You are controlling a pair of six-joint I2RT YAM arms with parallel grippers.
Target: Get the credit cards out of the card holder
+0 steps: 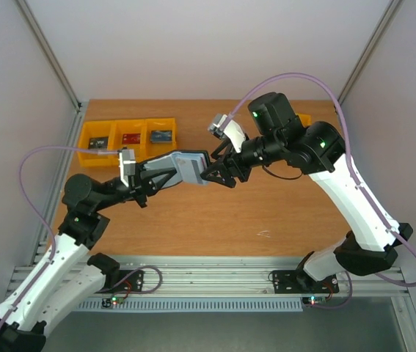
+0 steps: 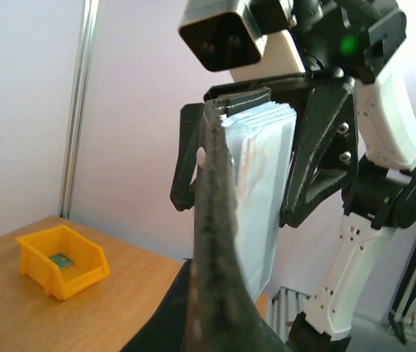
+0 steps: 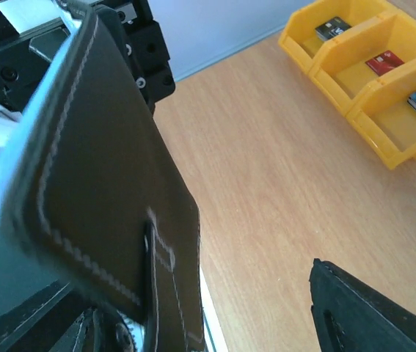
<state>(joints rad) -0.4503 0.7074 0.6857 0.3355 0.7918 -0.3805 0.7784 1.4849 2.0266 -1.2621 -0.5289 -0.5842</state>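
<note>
Nearest the left wrist lens, the card holder's dark cover (image 2: 216,249), seen edge-on, fills the foreground. The left gripper is clamped tight on the flat bi-fold card holder (image 2: 263,183), black outside and grey-blue inside, which it holds upright in the air above the orange-brown wooden table (image 1: 281,213). Facing it, the right gripper (image 1: 220,174) has its jaws wide, one black finger on each side of the holder and neither pressing on it. In its own wrist view one finger (image 3: 369,308) sits well apart from the stitched black face.

By my reading, the left arm braces the holder so the right can go for a card. That move calls for the right fingers to find a card's free edge, pinch only that, and draw it along the pocket.

The thin plastic credit cards are hard to make out. A pale face with faint reddish marks shows on the holder's inner side, but I cannot tell whether it is card or lining. The pocket openings are hidden from above, and what lies in the yellow plastic bins (image 1: 146,139) looks like cards, black, red and blue.
</note>
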